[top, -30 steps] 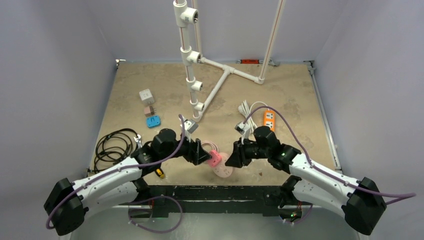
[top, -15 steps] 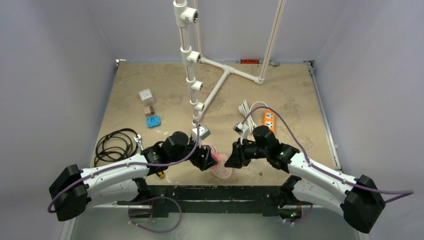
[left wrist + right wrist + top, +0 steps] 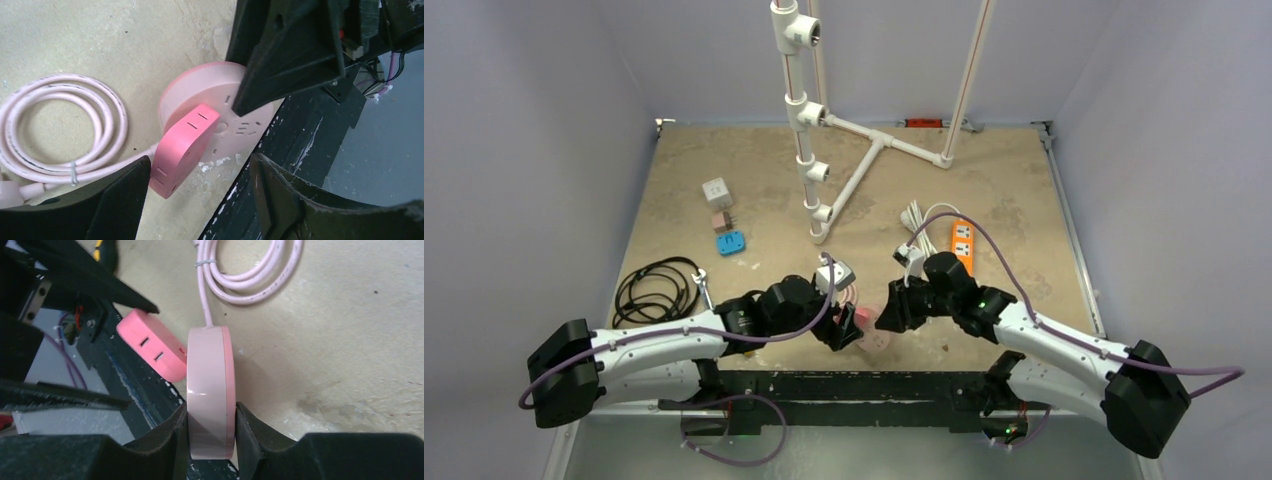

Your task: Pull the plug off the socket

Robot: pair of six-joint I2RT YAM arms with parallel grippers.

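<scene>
A round pale pink socket point(image 3: 874, 340) is held above the table near its front edge, with a darker pink plug point(image 3: 861, 316) seated in its face. My right gripper point(image 3: 211, 427) is shut on the socket point(image 3: 210, 390), its pads pressing both flat sides. The plug point(image 3: 152, 345) sticks out of the socket's left face there. My left gripper point(image 3: 200, 192) is open, its fingers either side of the plug point(image 3: 182, 147); the left finger is close beside it, the right one stands apart. The socket point(image 3: 210, 100) shows behind the plug. Its pink cord point(image 3: 60, 130) lies coiled on the table.
A white pipe frame point(image 3: 809, 120) stands at the back centre. An orange power strip point(image 3: 963, 240) lies right of centre. A white adapter point(image 3: 716, 191), a brown block and a blue adapter point(image 3: 730, 242) lie at the left, with a black cable coil point(image 3: 652, 290). The dark front edge point(image 3: 844, 385) is just below the socket.
My left arm has moved right and forward, bringing its open fingers around the pink plug. My right gripper has stayed shut on the socket, shifting only slightly.
</scene>
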